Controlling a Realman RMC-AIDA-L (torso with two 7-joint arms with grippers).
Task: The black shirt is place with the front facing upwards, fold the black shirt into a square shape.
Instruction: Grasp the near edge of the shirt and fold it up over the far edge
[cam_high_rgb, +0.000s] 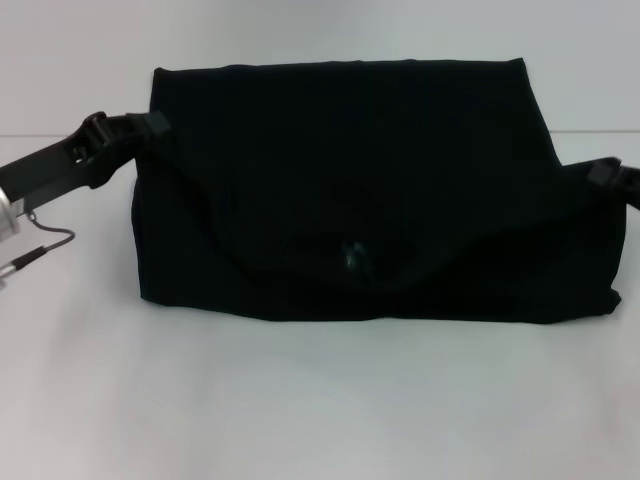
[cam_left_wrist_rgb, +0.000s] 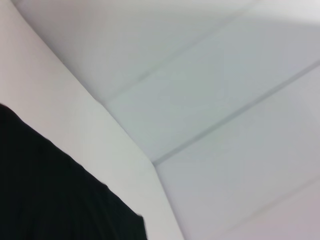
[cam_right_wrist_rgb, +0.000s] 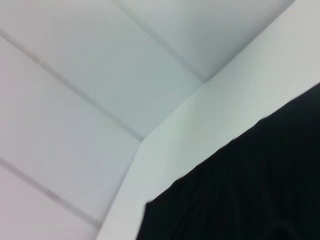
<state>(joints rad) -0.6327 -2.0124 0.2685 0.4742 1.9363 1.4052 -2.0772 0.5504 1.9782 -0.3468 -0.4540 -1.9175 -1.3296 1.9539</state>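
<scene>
White table (cam_high_rgb: 300, 410) under a white wall, nothing else on it but the black shirt (cam_high_rgb: 360, 190), which lies across the middle of the table, a bit toward the far side. In the head view the shirt is already a wide, compact block, with a fold line curving across its near half and a small pale mark near the centre of that half, maybe the neck label, too small to tell. No lettering shows, so the front looks folded inside or hidden. The far edge lies on the table, with both arms holding up a nearer edge: left gripper (cam_high_rgb: 150, 125) at its left end, right gripper (cam_high_rgb: 612, 175) at its right end, partly out of frame. Fingers are black against black fabric, but both pairs are nearly closed and most likely hold cloth; position suggests each is at a corner mid-fold, judgement only. Both wrist views show only the pale wall and panel seams plus a black cloth edge in 1 corner; no fingers visible there. Progress: sleeves and sides look tucked in, and at least 1 lengthwise fold looks done or underway. The shape is wider than deep, so not a square. Likely left: lay this fold flat, let go, then 1 more fold across the width to square it up.
</scene>
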